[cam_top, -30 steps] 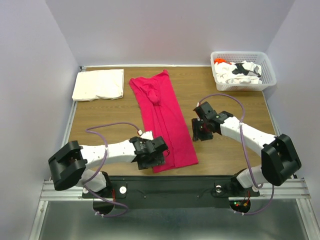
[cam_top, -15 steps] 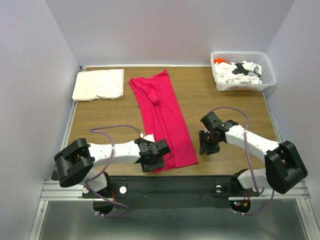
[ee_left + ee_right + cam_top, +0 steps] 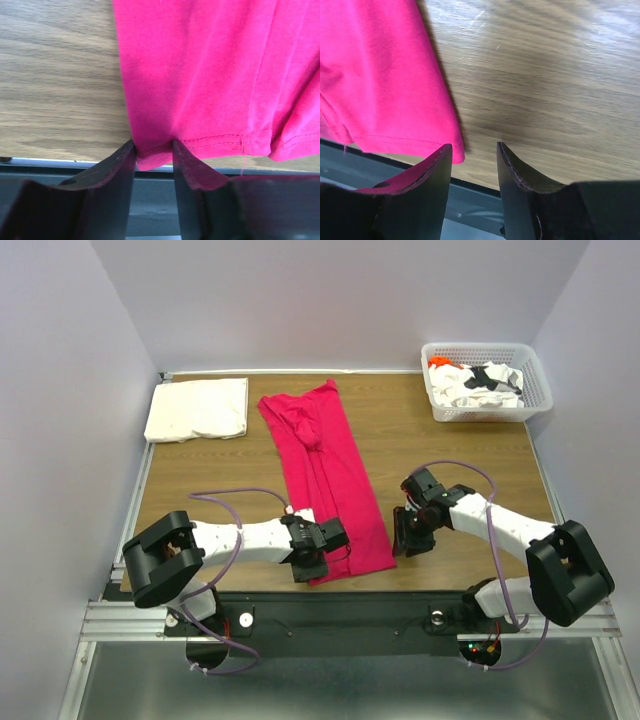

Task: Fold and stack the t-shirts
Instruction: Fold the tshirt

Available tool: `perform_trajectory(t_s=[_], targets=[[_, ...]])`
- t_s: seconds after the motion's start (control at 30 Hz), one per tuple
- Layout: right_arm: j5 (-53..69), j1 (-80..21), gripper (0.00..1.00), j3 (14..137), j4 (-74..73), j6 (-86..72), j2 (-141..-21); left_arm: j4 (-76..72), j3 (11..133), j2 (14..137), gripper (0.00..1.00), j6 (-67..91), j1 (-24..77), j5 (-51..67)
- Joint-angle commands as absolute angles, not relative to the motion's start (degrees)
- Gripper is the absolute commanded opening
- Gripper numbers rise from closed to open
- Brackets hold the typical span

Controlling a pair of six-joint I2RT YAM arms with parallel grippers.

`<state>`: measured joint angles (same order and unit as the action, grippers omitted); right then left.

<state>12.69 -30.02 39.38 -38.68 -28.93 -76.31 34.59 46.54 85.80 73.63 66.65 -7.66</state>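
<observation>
A plain bright magenta-red t-shirt (image 3: 325, 475) of soft cotton, folded into a long narrow strip, is lying slantwise on the brown wooden table (image 3: 460, 450), running from the far middle towards the near edge and drifting rightwards as it comes nearer. The left gripper (image 3: 152, 146) is sitting at the strip's near left corner, right over the table's near edge. Its two black fingers (image 3: 117, 167) are pinching the hemmed corner, and the cloth is filling the narrow gap between them and puckering there. The right gripper (image 3: 474, 149) is hovering low at the near right corner of the same magenta-red t-shirt with its jaws standing partly apart and nothing in their grip. Only bare wood, the table's edge and a bit of the pink corner are showing in the gap, while one finger (image 3: 427, 172) is lying against, or just over, the very tip of the hem. A plain cream-white cotton t-shirt (image 3: 197, 408), folded into a flat rectangle, is resting at the far left corner, well apart from the pink strip. At the far right a white plastic lattice basket (image 3: 490, 413) is holding crumpled white t-shirts with black print and orange (image 3: 478, 383), heaped loosely inside it.
</observation>
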Motion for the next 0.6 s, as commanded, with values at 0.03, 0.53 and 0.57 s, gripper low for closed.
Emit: perform_trajectory(t_s=[0.03,0.53,0.57], targets=[[14.85,-29.80,0.47,39.64,-36.74,-29.00,-76.29,36.74,47.64,87.10,0.39,73.30,67.50,-9.14],[15.82,-35.06,0.46,38.14,-34.19,-32.25,-81.38,37.18,47.73,87.19,0.21,72.16,67.85,-8.88],[15.65,-35.50,0.46,38.23,-34.02,-32.43,-81.65,37.18,47.55,87.01,0.20,72.07,67.94,-8.79]])
